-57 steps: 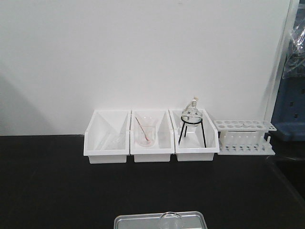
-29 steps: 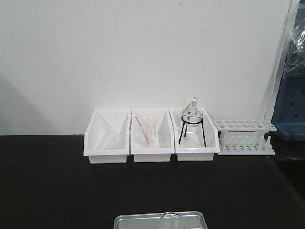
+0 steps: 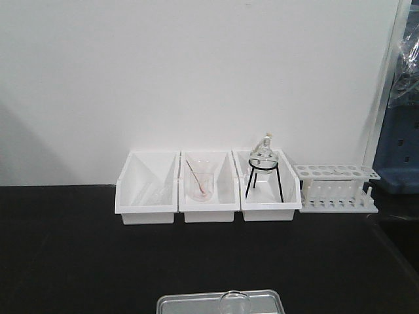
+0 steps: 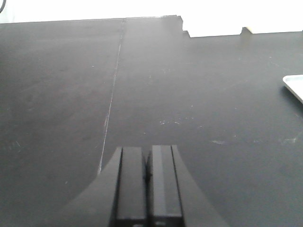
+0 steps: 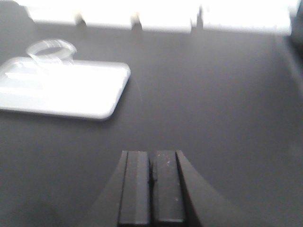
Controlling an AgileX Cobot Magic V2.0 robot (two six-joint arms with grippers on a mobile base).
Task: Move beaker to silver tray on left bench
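Note:
The small clear beaker (image 3: 234, 302) stands on the silver tray (image 3: 190, 304) at the bottom edge of the front view, on the black bench top (image 3: 72, 255). From the right wrist the beaker (image 5: 49, 54) rises at the tray's far left end, and the tray (image 5: 90, 92) lies ahead and to the left of my right gripper (image 5: 152, 156), which is shut with nothing in it. My left gripper (image 4: 147, 150) is shut too, over bare black worktop, with one tray corner (image 4: 294, 86) at the right edge.
Three white bins (image 3: 207, 186) line the back wall. The middle bin holds a beaker with a reddish rod (image 3: 200, 185); the right one holds a flask on a black tripod (image 3: 264, 167). A white test-tube rack (image 3: 336, 188) stands at the right.

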